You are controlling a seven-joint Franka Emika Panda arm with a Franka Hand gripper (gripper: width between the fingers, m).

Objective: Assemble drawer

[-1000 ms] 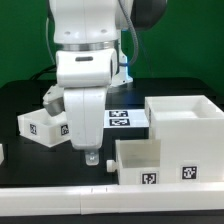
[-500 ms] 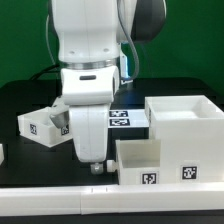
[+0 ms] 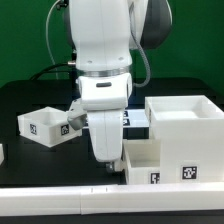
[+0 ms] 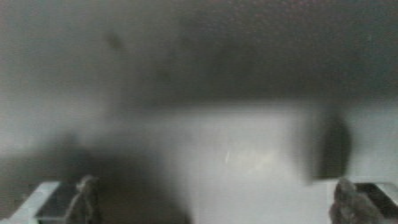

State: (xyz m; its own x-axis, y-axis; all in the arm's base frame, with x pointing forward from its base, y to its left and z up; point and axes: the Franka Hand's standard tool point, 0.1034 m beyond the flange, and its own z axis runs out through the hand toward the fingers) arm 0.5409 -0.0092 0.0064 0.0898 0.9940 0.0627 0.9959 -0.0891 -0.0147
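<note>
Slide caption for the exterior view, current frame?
Tool low beside the front tray, housing to the right of it, second tray at the exterior view's left.

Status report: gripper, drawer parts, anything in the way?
Gripper open, fingers wide apart, gripping nothing. Low beside front tray, contact unclear. Housing to the right of it. No obstacle visible.

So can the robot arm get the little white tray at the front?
Probably yes. The arm is low, right beside the front tray, with nothing showing between them, and the wrist view shows the jaws wide apart. The blur hides whether they touch it.
</note>
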